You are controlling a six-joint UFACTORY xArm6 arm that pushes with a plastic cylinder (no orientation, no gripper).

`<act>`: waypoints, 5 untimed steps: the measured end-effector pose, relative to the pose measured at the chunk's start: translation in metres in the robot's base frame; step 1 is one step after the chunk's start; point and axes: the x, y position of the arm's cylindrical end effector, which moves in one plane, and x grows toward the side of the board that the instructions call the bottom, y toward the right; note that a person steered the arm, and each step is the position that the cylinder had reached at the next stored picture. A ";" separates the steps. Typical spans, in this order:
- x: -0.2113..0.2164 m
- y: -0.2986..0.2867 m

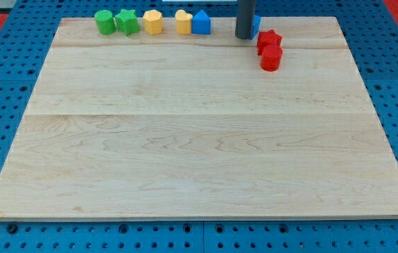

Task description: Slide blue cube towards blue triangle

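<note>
My rod comes down from the view's top, and my tip [243,36] rests on the board near its top edge. A blue cube [255,26] is mostly hidden behind the rod; only its right side shows, touching the rod. The blue triangle block [201,22] stands to the left of my tip, with a gap between them, next to a yellow heart-like block [183,22].
A green cylinder [104,21], a green star [127,22] and a yellow hexagon-like block [153,22] line the top edge at the left. A red star [269,41] and a red cylinder [271,58] sit just right of and below my tip. The wooden board [199,140] lies on blue pegboard.
</note>
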 end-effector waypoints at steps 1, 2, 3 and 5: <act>-0.007 0.000; -0.015 0.001; -0.014 0.017; -0.017 0.093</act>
